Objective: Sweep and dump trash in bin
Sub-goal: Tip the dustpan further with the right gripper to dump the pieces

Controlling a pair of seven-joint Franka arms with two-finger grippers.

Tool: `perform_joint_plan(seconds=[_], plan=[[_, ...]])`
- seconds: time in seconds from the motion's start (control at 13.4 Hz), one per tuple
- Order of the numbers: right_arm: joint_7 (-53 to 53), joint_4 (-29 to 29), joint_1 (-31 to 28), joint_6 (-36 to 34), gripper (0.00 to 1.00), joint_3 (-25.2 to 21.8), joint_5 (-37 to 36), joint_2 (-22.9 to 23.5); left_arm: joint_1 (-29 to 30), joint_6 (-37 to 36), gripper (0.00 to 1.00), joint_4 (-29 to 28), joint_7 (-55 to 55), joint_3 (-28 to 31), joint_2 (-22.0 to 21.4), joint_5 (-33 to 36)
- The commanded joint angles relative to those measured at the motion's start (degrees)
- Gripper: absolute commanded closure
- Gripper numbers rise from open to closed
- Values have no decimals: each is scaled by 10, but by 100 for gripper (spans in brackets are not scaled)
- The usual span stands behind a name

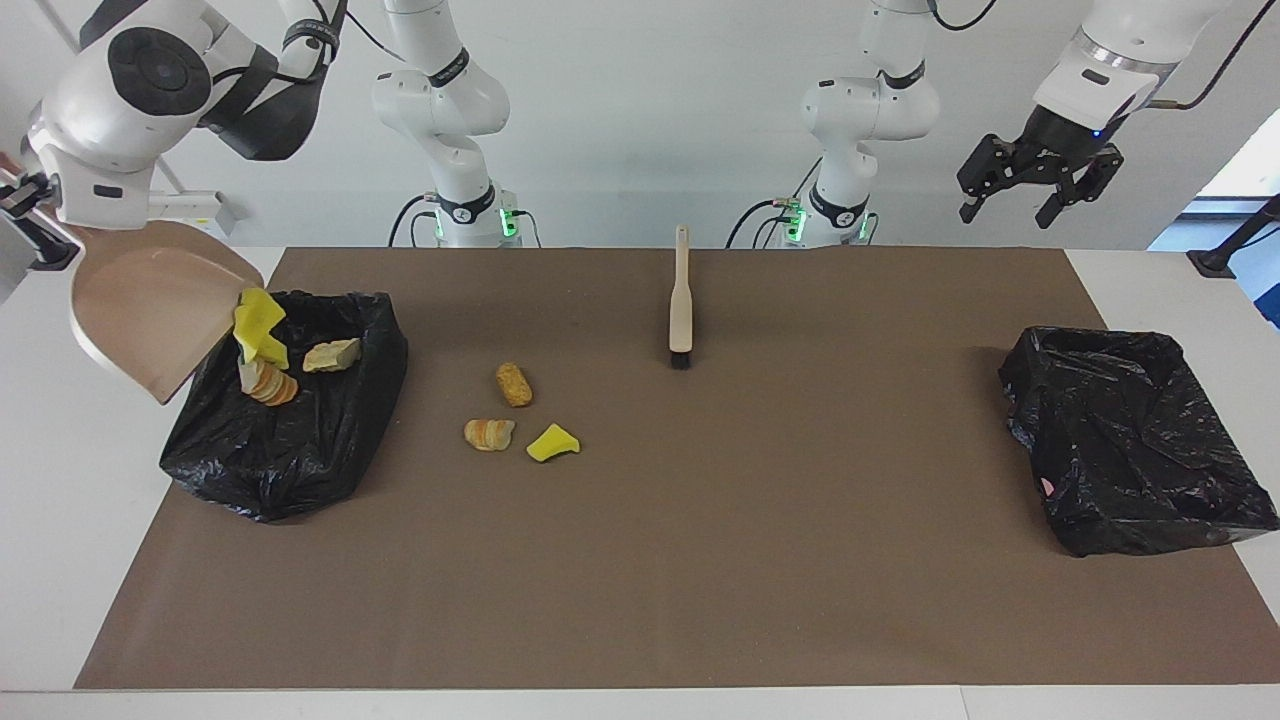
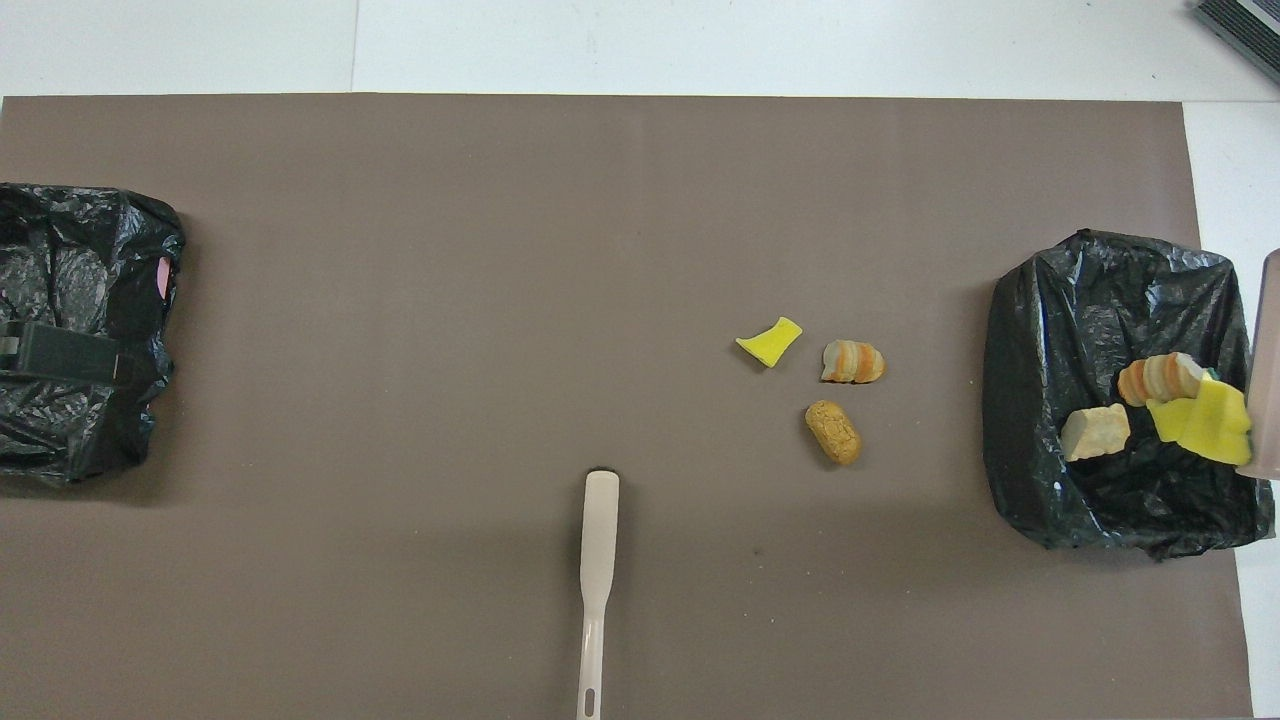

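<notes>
My right gripper (image 1: 35, 215) holds the beige dustpan (image 1: 150, 305) tilted over the black-lined bin (image 1: 270, 470) at the right arm's end. A yellow sponge chunk (image 1: 258, 325), a striped bread piece (image 1: 270, 383) and a tan piece (image 1: 331, 355) are at the pan's lip and in the bin. Three bits of trash lie on the brown mat beside that bin: a tan-orange roll (image 1: 514, 384), a striped bread piece (image 1: 489, 433) and a yellow sponge chunk (image 1: 553, 442). My left gripper (image 1: 1008, 213) is open and empty, raised over the left arm's end.
The beige brush (image 1: 681, 300) lies on the mat near the robots, at the middle, bristles pointing away from them. A second black-lined bin (image 1: 1050, 400) stands at the left arm's end. The brown mat (image 1: 700, 560) covers most of the table.
</notes>
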Motion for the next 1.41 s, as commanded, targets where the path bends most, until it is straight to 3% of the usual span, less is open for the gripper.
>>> perform_joint_plan(seconds=[0.0, 0.67, 1.34], plan=[[-9, 5, -19, 29, 100, -1, 26, 6, 32, -3, 0, -8, 8, -35, -9, 10], [7, 8, -46, 52, 100, -3, 190, 7, 72, -5, 0, -1, 50, -64, -1, 40], [196, 6, 12, 40, 100, 16, 314, 9, 60, -8, 0, 14, 51, -57, 12, 40]])
